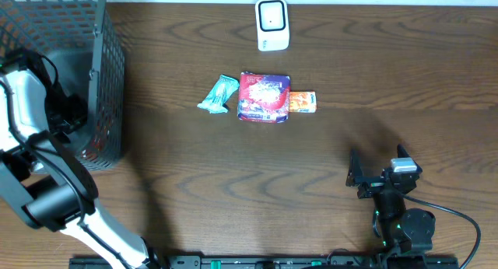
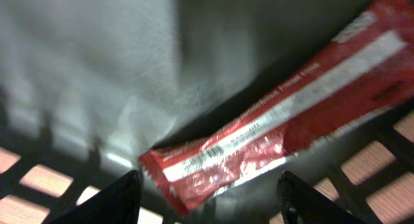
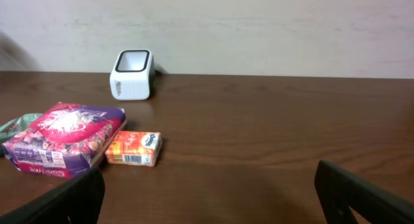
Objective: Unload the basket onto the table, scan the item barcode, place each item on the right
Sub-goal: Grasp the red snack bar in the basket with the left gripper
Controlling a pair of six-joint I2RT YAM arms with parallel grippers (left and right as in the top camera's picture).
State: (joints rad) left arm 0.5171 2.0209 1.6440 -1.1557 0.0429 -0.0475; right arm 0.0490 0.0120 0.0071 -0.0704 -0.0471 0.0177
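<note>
A red snack wrapper (image 2: 278,127) with a white stripe and small print lies slanted on the floor of the dark mesh basket (image 1: 105,82). My left gripper (image 2: 210,201) is down inside the basket and open, its black fingers (image 2: 119,201) on either side of the wrapper's lower end without touching it. The white barcode scanner (image 1: 272,24) stands at the table's far edge, also in the right wrist view (image 3: 131,74). My right gripper (image 1: 356,174) is held above the table at the front right, open and with nothing between its fingers (image 3: 207,201).
A red-and-purple packet (image 1: 264,97), a small orange box (image 1: 303,103) with a barcode on its side (image 3: 132,148) and a teal packet (image 1: 218,95) lie together mid-table. The basket takes up the far left, with the left arm (image 1: 31,106) reaching into it.
</note>
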